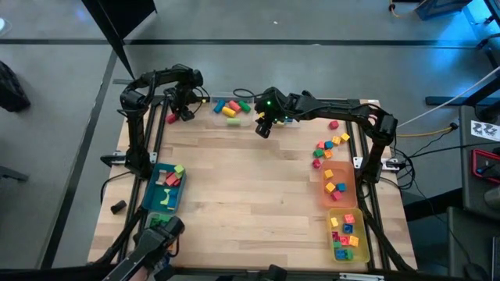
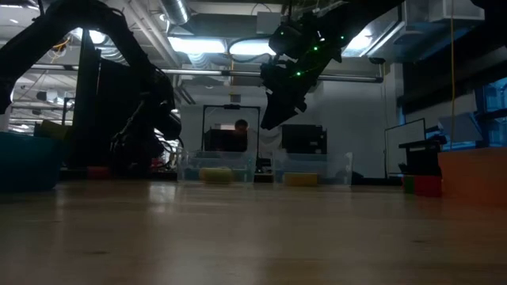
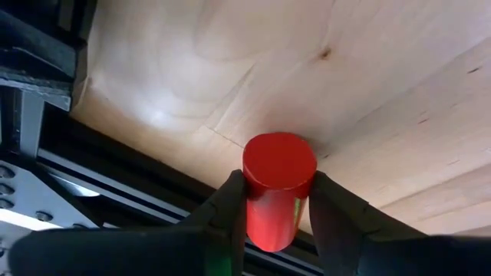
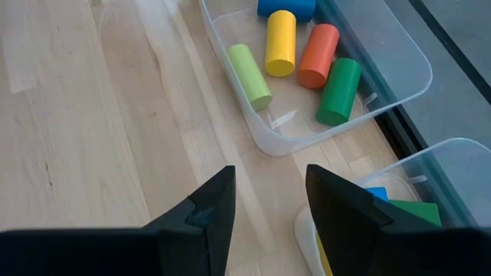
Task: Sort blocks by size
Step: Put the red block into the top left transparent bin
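A red cylinder block (image 3: pixel 279 157) stands between the fingers of my left gripper (image 3: pixel 278 184), close to the table's far left edge (image 1: pixel 171 119). My right gripper (image 4: pixel 270 180) hangs open above the table (image 1: pixel 264 129), holding nothing, just near of a clear bin (image 4: pixel 383 92). In that bin lie several cylinder blocks: light green (image 4: pixel 249 75), yellow (image 4: pixel 281 42), orange (image 4: pixel 318 55), dark green (image 4: pixel 337 92). Small loose blocks (image 1: pixel 328 148) lie scattered on the table at the right. My left gripper pinches the red cylinder's curved side (image 3: pixel 257 201) between its two fingers (image 3: pixel 234 192), one on each side, coming steeply from above. The cylinder's round end face points up toward the wrist. Its lower end shows between the fingers, but whether it rests on the table does not show.
A second clear bin (image 4: pixel 430 169) with a blue and a green block sits beside the first. A blue bin (image 1: pixel 164 187) stands at the left, an orange bin (image 1: pixel 337 183) and a yellow bin (image 1: pixel 348 234) at the right. The black frame rail (image 3: pixel 115 176) runs beside the red cylinder.
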You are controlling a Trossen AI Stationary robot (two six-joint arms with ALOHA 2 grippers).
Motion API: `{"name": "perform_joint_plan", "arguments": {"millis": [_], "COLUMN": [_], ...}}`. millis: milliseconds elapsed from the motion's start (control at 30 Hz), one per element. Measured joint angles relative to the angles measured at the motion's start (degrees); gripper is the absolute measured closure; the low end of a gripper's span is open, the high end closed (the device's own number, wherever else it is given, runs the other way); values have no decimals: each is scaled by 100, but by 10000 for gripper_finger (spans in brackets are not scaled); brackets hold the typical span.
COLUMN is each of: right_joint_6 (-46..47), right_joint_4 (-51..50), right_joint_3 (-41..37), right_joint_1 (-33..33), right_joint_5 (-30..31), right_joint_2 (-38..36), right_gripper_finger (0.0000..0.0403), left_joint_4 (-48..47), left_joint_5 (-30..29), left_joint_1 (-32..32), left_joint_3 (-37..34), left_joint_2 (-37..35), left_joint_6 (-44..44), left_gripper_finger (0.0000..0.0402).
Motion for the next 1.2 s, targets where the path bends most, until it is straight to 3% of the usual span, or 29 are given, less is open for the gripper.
{"name": "perform_joint_plan", "arguments": {"millis": [333, 800, 967, 1200], "right_joint_6": [0, -2, -2, -2], "right_joint_4": [9, -13, -42, -230], "right_joint_3": [0, 7, 7, 7], "right_joint_1": [0, 0, 0, 0], "right_joint_5": [0, 64, 64, 64], "right_joint_2": [0, -250, -254, -254], "right_gripper_finger": [242, 242, 242, 242], "left_joint_4": [-420, -567, -562, -535], "left_joint_5": [46, 251, 254, 254], "left_joint_1": [-11, -11, -11, -12], "left_joint_3": [31, 428, 428, 414], "left_joint_2": [9, 9, 9, 9], "left_joint_6": [43, -172, -190, -350], "left_gripper_finger": [307, 374, 348, 269]}}
